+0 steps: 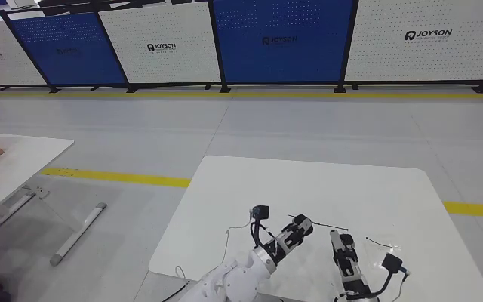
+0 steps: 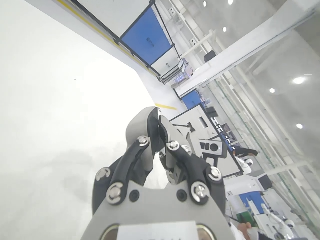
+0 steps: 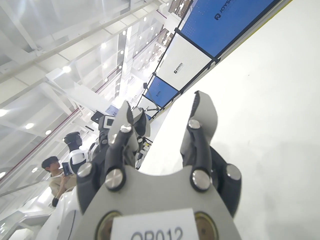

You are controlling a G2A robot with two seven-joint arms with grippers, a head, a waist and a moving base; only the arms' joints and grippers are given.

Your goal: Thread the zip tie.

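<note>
Zip tie (image 2: 159, 129) pinched in left end effector (image 2: 157, 113) | right end effector (image 3: 162, 99) wide open, empty

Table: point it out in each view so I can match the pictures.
Top view: the table is the white slab in the lower middle.
Left wrist view: the table lies beyond the left gripper, shut on the zip tie.
Right wrist view: the table lies beyond the open right gripper.
Shared landmark: the blue and white panels past its far edge.
</note>
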